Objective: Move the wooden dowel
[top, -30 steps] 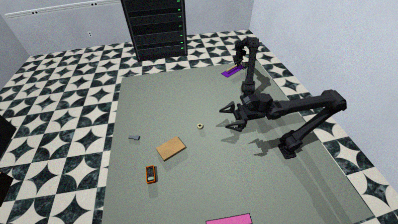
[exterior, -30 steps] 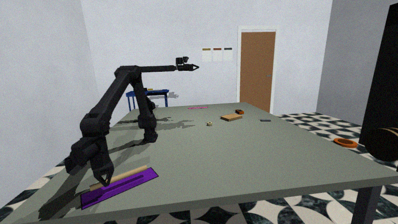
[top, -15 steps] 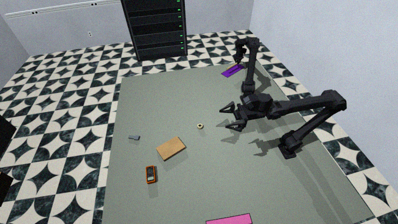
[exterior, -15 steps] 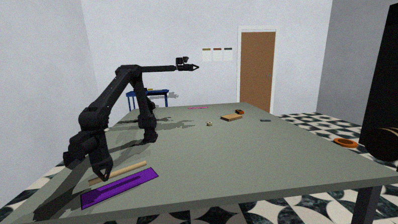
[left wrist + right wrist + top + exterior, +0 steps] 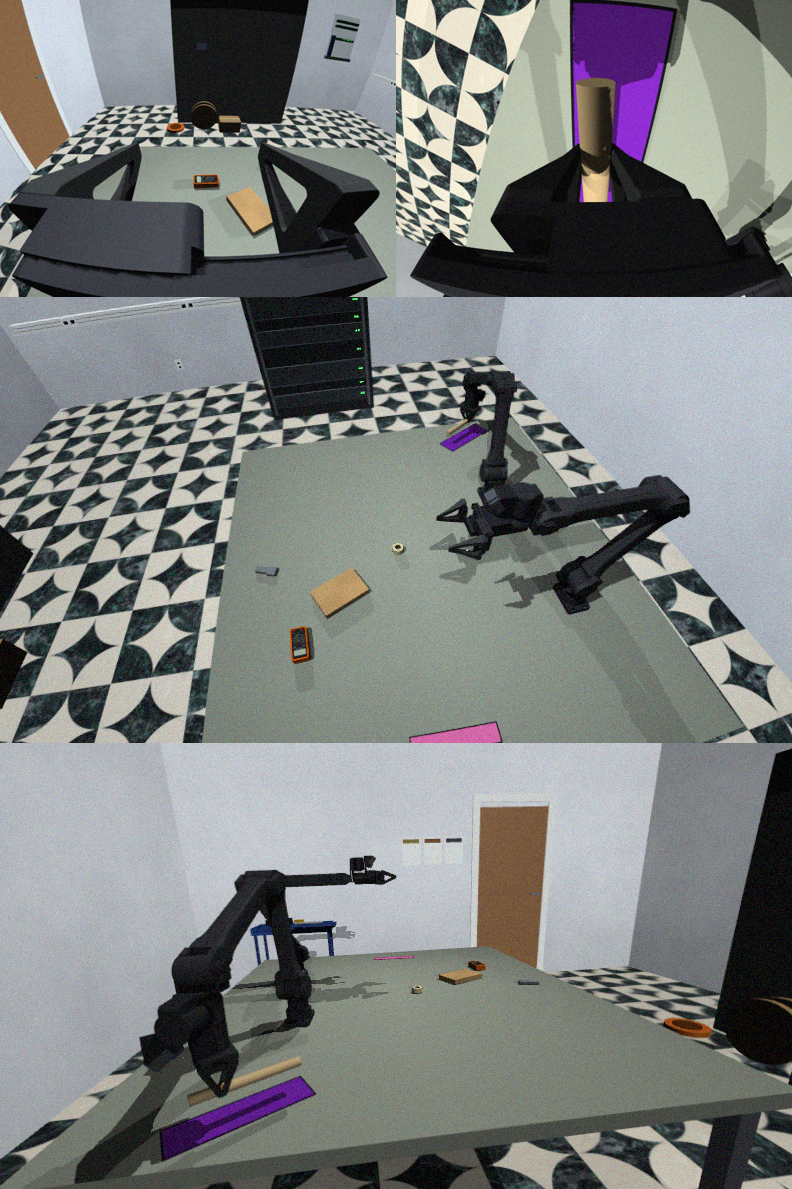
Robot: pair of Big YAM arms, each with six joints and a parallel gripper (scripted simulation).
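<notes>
One wooden dowel (image 5: pixel 458 427) (image 5: pixel 260 1074) (image 5: pixel 596 118) is gripped between the two fingers of the right gripper (image 5: pixel 468 414) (image 5: pixel 221 1087) (image 5: pixel 595 150) and is held raised over the table, above the single purple rectangle (image 5: pixel 455 442) (image 5: pixel 299 1089) (image 5: pixel 639 105) at one end, its shadow cast on the purple. One left gripper (image 5: pixel 451 532) (image 5: pixel 390 877) (image 5: pixel 200 151) is seen spread wide, with nothing held between its two fingers, high above the one grey table (image 5: pixel 354 507) (image 5: pixel 443 1053) (image 5: pixel 166 162) (image 5: pixel 514 159). Two rectangles are counted on the tabletop in all, the second being the pink rectangle (image 5: pixel 457 733) (image 5: pixel 394 957) at the opposite end, well apart from the dowel and partly cut off in the top view. Four other objects are seen between the two: one small pale ring (image 5: pixel 393 550) (image 5: pixel 416 991), one flat tan block (image 5: pixel 339 592) (image 5: pixel 460 976) (image 5: pixel 249 209), one orange-edged multimeter (image 5: pixel 299 644) (image 5: pixel 476 965) (image 5: pixel 206 181) and one small grey piece (image 5: pixel 267 570) (image 5: pixel 528 982). The block is flanked by the multimeter and the grey piece, neither touching it. On one wall, three sheets are displayed beside a single brown door (image 5: pixel 512 875) (image 5: pixel 23 79).

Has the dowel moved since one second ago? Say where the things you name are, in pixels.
Yes: the dowel (image 5: pixel 458 427) (image 5: pixel 254 1078) (image 5: pixel 596 118) has risen, now higher above the purple rectangle (image 5: pixel 451 444) (image 5: pixel 299 1087) (image 5: pixel 639 105) in the exterior view.
</notes>
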